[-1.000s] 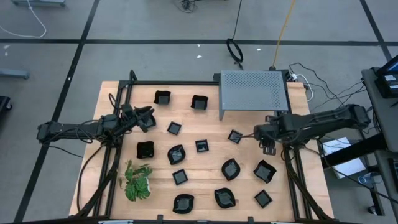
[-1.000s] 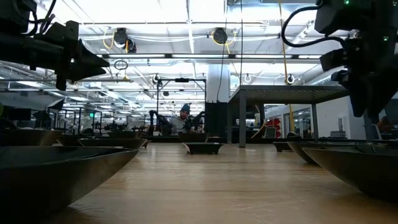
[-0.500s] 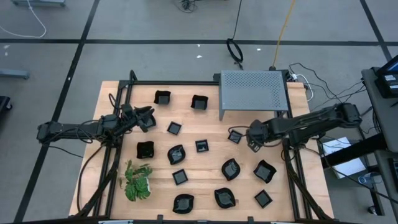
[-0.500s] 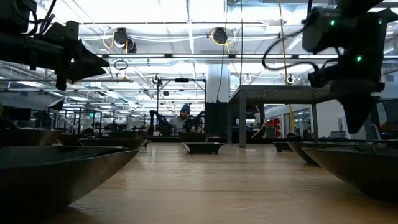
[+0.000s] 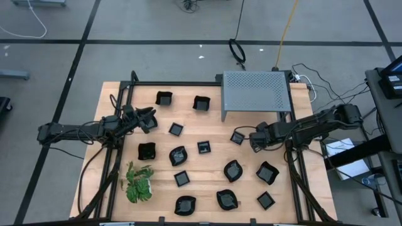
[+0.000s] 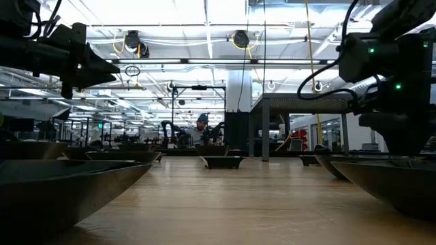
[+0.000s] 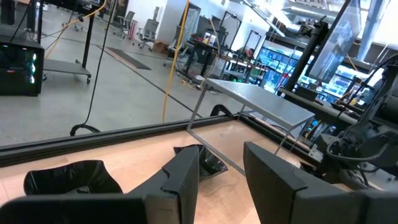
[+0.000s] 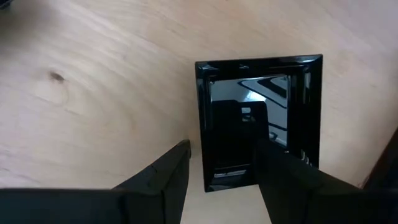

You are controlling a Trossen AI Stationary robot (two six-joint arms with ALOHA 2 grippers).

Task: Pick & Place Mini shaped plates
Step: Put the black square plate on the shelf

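Black gloss everywhere on the pale wooden desk (image 5: 207,164): the mini shaped plates (image 5: 178,156) lie scattered across it, some square, some round or wavy-edged, all apart from one another.

Right arm reaches in from the right edge, stretched low across the desk. Right pincer (image 5: 254,139) sits just beside a small square plate (image 5: 237,137), in front of the grey perforated box (image 5: 255,91). On my right wrist feed the right pincer (image 8: 219,163) points straight down, fingers (image 8: 169,175) apart, straddling one edge of the square plate (image 8: 261,118). I read no contact yet; plate flat on the wood, rim stepped, surface mirror-bright.

Left arm waits on the left side, extended level. Left pincer (image 5: 149,119) hovers near the upper-left plates, fingers (image 7: 186,177) spread, nothing between them on my left wrist feed.

Green leafy plant (image 5: 138,182) sits at the desk's lower left.

No readable labels or writing on plates, box or arms.
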